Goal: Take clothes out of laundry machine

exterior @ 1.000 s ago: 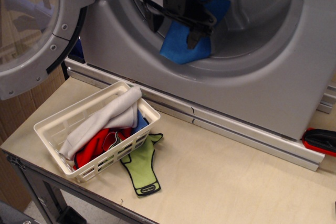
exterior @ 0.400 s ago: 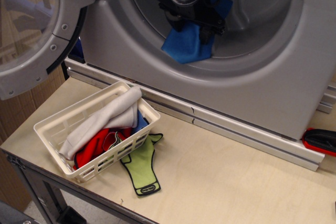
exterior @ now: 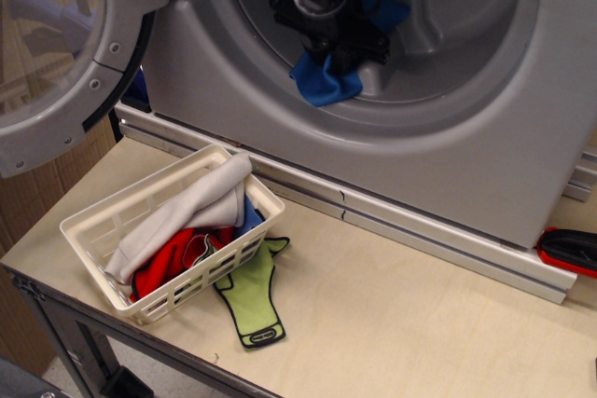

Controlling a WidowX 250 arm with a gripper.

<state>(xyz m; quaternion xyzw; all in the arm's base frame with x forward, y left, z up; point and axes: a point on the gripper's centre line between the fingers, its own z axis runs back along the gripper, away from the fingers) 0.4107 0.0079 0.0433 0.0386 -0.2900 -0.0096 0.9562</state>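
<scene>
The bright blue cloth (exterior: 322,87) lies bunched on the lower front of the drum inside the silver-grey laundry machine (exterior: 448,165). A second fold of it shows behind the arm, to the upper right. My black gripper (exterior: 334,51) reaches down into the drum opening. Its fingers are drawn together on the top of the bunched cloth. The round glass-windowed door (exterior: 56,53) stands swung open at the left.
A white slatted basket (exterior: 93,216) with beige (exterior: 187,207) and red (exterior: 168,263) garments stands on the wooden table, front left. A green mitt-shaped piece (exterior: 250,291) lies beside it. A red and black object (exterior: 569,249) sits at the right edge.
The gripper's fingers have closed from wide apart to together on the blue cloth. The cloth has gathered from a flat spread sheet into a smaller bunch and sits a little higher.
</scene>
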